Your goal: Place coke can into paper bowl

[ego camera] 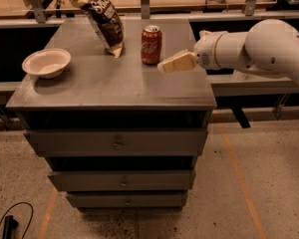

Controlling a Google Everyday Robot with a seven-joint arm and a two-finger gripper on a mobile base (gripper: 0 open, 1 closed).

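Red cylindrical coke can (pixel 151 45) stands upright on the grey bench (pixel 114 81), not yet grasped. Your cream gripper (pixel 165 66) hovers just right of it, holding nothing; you cannot tell its spread. Grasp and transfer to the off-white round paper bowl (pixel 46 72), well apart at left, remain.

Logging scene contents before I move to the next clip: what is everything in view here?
can: one, red, upright on the cabinet top, back middle
bowl: one, off-white, empty, left side of the top
chip bag: one, dark, tilted at the back, left of the can
cabinet: one, grey, three drawers, centre of view
cable: one, black, floor at lower left
arm: one, white, reaching in from the right
gripper: one, cream, over the top's right side, just right of the can
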